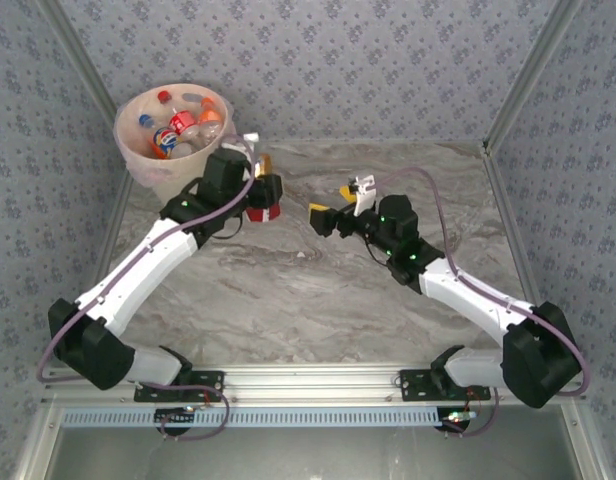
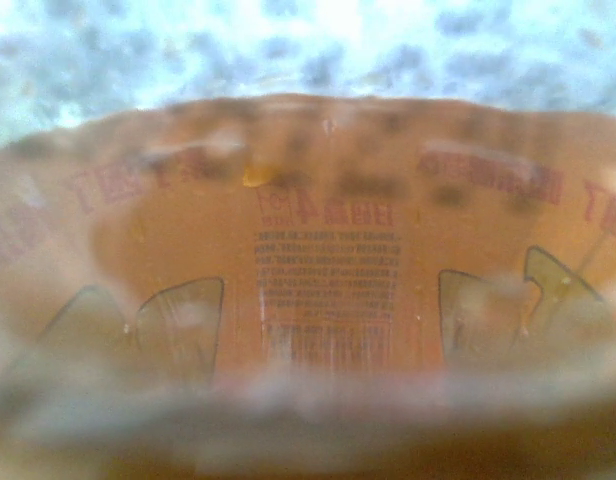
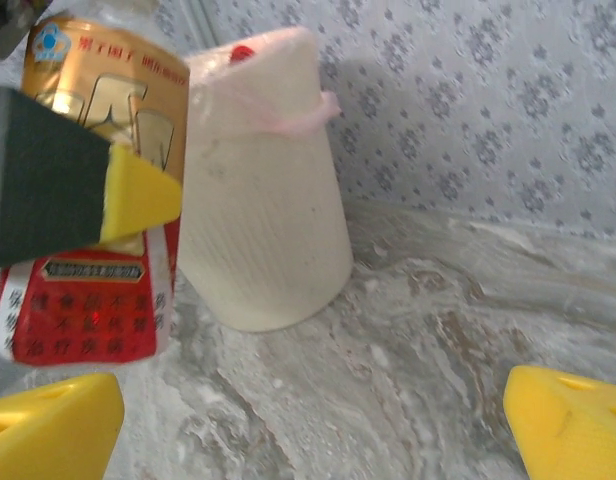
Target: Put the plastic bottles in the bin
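bottle (image 2: pixel 328 290) in left hand (image 1: pixel 261 190) | beside bin (image 3: pixel 263 230) | right hand (image 1: pixel 333 200) spread

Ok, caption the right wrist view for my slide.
A gold-and-red-labelled bottle held by the left gripper near the bin; right gripper open over the marble table.

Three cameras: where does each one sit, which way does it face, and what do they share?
Top external: above and behind, looking down on the table, the bin and both arms.
Left wrist: on the left gripper, close against the held bottle, blurred.
Right wrist: low over the table, facing the bin and that bottle; yellow fingertips of the right gripper at the bottom.
Shared: all three show the bottle.
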